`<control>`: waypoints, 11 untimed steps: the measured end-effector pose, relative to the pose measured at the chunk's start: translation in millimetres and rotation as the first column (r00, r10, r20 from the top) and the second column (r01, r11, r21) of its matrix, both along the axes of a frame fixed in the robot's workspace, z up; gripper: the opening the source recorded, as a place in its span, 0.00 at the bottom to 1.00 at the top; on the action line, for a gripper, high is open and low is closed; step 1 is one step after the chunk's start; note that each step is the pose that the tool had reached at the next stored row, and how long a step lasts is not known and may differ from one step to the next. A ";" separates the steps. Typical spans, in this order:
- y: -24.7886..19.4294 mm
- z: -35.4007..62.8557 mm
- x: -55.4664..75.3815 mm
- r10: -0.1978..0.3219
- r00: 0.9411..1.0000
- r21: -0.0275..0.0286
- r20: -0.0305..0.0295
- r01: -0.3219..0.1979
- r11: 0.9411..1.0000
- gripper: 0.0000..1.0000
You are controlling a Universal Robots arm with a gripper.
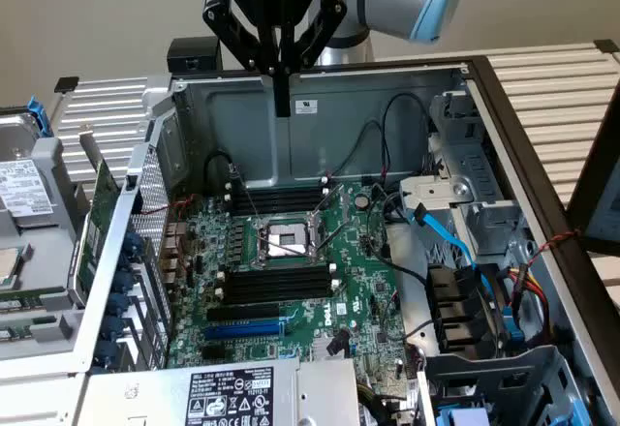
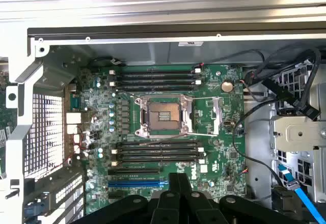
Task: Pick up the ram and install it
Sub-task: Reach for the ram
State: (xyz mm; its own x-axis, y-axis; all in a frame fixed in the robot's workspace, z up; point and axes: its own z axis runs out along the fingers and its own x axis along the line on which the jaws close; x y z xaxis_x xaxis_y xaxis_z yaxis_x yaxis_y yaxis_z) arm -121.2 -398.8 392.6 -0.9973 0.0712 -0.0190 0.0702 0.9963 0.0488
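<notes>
My gripper (image 1: 282, 106) hangs shut above the back wall of the open computer case (image 1: 320, 121), with nothing between its fingers. In the wrist view the gripper (image 2: 178, 179) points down over the green motherboard (image 2: 214, 107). Two banks of long black memory slots (image 1: 276, 198) (image 2: 155, 76) lie on either side of the CPU socket (image 1: 286, 240) (image 2: 163, 114); the nearer bank (image 1: 276, 283) (image 2: 155, 151) looks empty too. The ram is in the grey holder at the exterior view's left edge.
A green expansion card (image 1: 97, 218) with a metal bracket stands outside the case on the exterior view's left, beside a hard drive (image 1: 24, 194). Blue and black cables (image 1: 465, 252) and a drive cage (image 1: 465, 194) fill the right side. The power supply (image 1: 232, 395) sits in front.
</notes>
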 end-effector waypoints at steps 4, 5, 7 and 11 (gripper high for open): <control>0.0 0.0 0.0 0.000 1.000 0.000 0.000 0.000 1.000 0.11; 0.0 0.0 0.0 0.000 1.000 0.000 0.000 0.000 1.000 0.11; 0.0 0.0 0.0 0.000 1.000 0.000 0.000 0.000 1.000 0.11; 0.0 0.0 0.0 0.000 1.000 0.000 0.000 0.000 1.000 0.11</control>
